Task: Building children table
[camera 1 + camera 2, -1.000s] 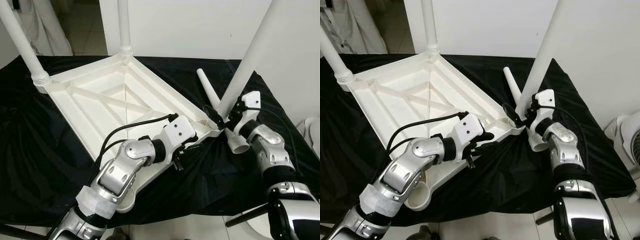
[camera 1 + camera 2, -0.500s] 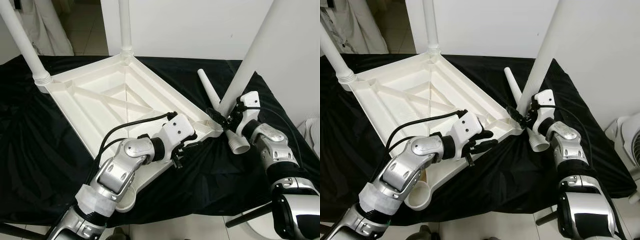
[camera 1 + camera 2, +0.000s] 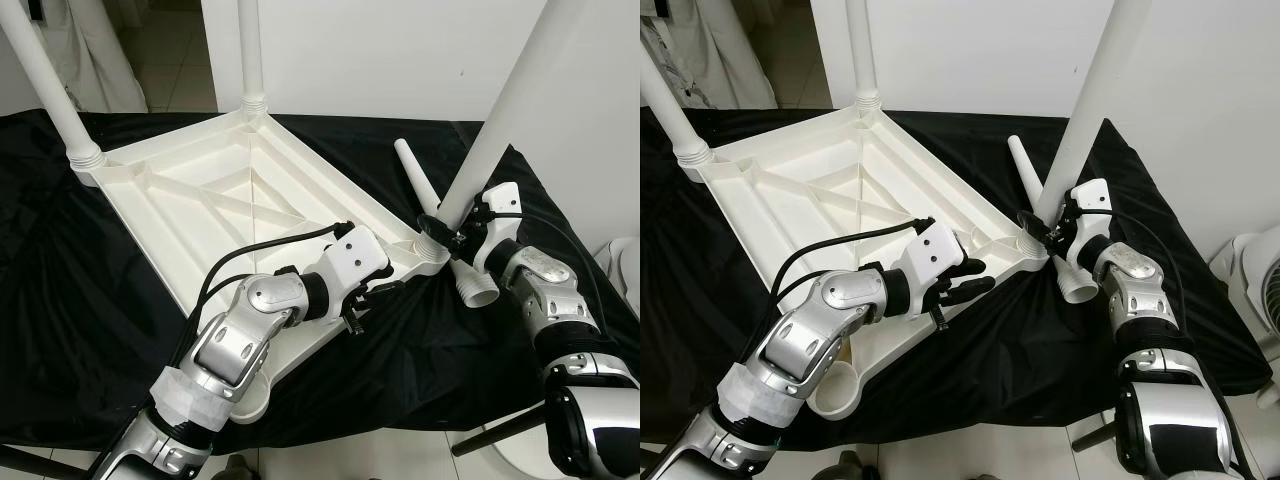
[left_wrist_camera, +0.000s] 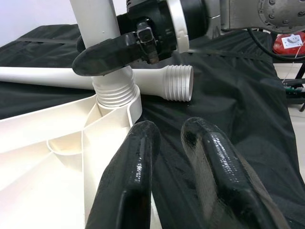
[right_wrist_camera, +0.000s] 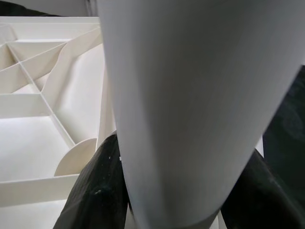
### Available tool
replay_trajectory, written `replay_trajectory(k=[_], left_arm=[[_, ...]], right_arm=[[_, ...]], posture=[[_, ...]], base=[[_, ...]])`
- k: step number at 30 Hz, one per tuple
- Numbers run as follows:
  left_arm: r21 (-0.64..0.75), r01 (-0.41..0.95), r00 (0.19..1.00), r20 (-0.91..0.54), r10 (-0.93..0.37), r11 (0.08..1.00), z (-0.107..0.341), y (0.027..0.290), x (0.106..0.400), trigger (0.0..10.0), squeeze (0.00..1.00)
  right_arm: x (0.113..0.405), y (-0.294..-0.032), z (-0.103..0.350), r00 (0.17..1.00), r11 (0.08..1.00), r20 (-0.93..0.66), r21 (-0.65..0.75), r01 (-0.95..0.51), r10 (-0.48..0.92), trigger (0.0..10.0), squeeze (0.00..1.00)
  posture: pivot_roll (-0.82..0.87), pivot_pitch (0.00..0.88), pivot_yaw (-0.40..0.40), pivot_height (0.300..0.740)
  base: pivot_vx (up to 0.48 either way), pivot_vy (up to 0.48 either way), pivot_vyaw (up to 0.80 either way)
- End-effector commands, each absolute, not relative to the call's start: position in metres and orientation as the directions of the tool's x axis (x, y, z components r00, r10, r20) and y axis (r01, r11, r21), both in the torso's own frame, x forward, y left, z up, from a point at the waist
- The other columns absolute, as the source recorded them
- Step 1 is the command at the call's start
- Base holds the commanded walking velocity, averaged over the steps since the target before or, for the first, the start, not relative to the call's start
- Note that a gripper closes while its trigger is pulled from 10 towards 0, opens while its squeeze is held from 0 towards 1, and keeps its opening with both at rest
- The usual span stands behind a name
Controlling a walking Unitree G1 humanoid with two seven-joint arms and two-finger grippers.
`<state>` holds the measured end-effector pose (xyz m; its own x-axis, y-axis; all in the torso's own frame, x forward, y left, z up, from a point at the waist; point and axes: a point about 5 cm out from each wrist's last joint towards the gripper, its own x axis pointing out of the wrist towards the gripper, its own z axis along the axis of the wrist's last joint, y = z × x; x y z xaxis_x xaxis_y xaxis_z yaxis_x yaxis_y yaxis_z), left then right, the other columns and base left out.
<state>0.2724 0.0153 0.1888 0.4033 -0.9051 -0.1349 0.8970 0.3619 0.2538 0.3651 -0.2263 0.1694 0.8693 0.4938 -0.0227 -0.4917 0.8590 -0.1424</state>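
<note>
Two white legs (image 3: 52, 85) already stand in the far corners of the upturned white table (image 3: 215, 195), their tops cut off by the frame, as is the top of the third leg (image 3: 500, 110), which leans up toward the wall. The table lies on a black cloth (image 3: 60, 300). The right end effector (image 3: 452, 232) is clenched around the third leg just above its ribbed base — in the right wrist view its fingers (image 5: 90, 191) flank the leg, whose bulk hides most of the socket (image 4: 114, 102). Compared with a second ago, the leg's base has barely moved and is still at the near-right corner socket. The left end effector (image 3: 962, 287) rests at the table's near edge, its fingers (image 4: 131, 176) slightly apart and grasping nothing; it has barely shifted. A fourth leg (image 3: 445, 235) lies loose on the cloth behind the right end effector, partly hidden by it.
</note>
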Motion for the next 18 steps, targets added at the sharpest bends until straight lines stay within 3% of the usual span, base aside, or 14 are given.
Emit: replay_trajectory(k=[1, 6, 18], left_arm=[[0.266, 0.885, 0.427, -0.14, -0.893, 0.381, 0.187, 0.017, 0.274, 10.0, 0.0], [0.267, 0.887, 0.422, -0.141, -0.896, 0.376, 0.187, 0.016, 0.273, 10.0, 0.0], [0.268, 0.891, 0.413, -0.143, -0.9, 0.366, 0.187, 0.016, 0.271, 10.0, 0.0]], right_arm=[[0.365, -0.231, 0.159, 0.887, 0.882, -0.07, -0.089, -0.462, 0.457, 10.0, 0.0], [0.367, -0.237, 0.15, 0.915, 0.92, -0.116, -0.016, -0.391, 0.386, 10.0, 0.0], [0.368, -0.237, 0.147, 0.934, 0.939, -0.124, -0.049, -0.342, 0.334, 10.0, 0.0]], posture=[[0.07, 0.02, -0.012, 0.74], [0.08, 0.016, -0.009, 0.74], [0.08, 0.02, -0.006, 0.74]], base=[[0.0, 0.0, 0.0], [0.0, 0.0, 0.0], [0.0, 0.0, 0.0]])
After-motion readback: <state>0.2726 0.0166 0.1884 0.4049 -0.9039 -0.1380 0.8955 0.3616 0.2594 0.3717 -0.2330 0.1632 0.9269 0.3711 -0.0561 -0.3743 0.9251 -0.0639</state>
